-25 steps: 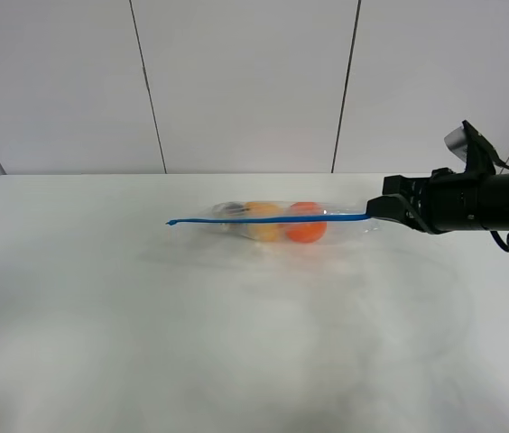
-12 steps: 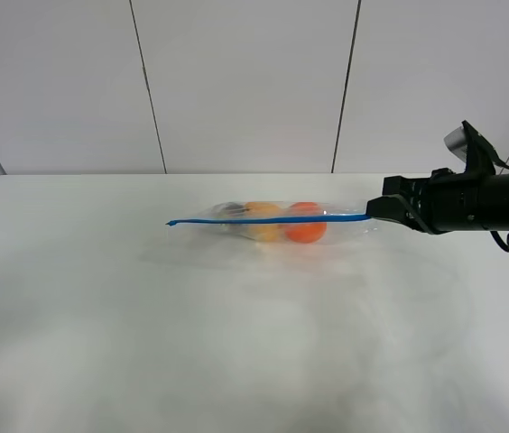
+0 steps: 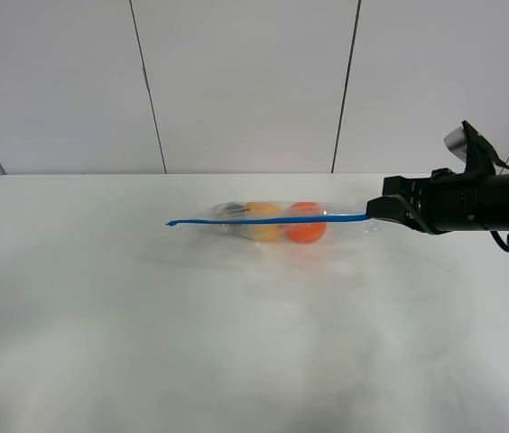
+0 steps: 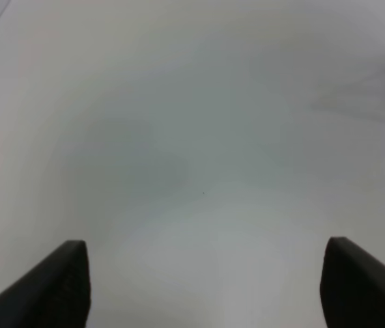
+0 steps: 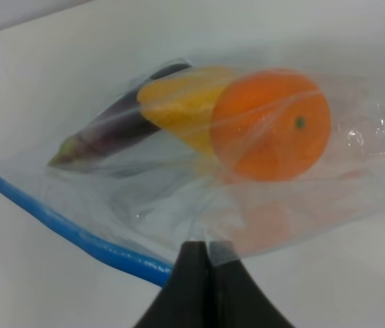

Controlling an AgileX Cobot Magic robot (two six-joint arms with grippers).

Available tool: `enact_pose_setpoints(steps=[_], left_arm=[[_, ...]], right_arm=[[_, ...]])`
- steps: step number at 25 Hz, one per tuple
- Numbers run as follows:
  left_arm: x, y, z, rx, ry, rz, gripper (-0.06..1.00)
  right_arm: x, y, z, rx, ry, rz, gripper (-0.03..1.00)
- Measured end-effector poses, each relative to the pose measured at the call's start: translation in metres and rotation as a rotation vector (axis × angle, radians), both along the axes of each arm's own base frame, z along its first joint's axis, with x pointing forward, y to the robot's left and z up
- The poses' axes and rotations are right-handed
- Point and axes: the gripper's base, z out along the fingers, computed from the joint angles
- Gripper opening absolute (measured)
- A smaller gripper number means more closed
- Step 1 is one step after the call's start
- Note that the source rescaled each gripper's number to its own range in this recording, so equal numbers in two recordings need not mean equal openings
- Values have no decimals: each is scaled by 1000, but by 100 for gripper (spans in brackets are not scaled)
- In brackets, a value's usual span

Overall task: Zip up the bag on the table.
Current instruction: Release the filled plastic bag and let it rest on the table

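Toward the far middle of the table (image 3: 146, 343) lies the bag (image 3: 277, 221), clear crinkled plastic, blue zipper strip (image 3: 263, 219) along its near edge. Inside: orange (image 5: 271, 124) nearest the right gripper (image 5: 206, 256), yellow pear (image 5: 179, 102) touching it, purple eggplant (image 5: 121, 123) beyond. Right gripper's fingers pressed together, clamped on the bag's edge at the strip's right end. Left gripper (image 4: 203, 287) hangs over bare tabletop, fingers spread wide apart, holding nothing. White panelled wall (image 3: 245, 81) behind.
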Motion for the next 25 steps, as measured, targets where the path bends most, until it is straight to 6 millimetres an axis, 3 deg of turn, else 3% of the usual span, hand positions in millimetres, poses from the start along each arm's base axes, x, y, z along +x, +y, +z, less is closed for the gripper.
enact_pose_setpoints(steps=[16, 19, 25], left_arm=[[0, 0, -1, -1, 2, -1, 76], [0, 0, -1, -1, 2, -1, 76], [0, 0, -1, -1, 2, -1, 76]], right_arm=[[0, 0, 0, -1, 0, 1, 2], [0, 0, 0, -1, 0, 1, 11], [0, 0, 0, -1, 0, 1, 39]])
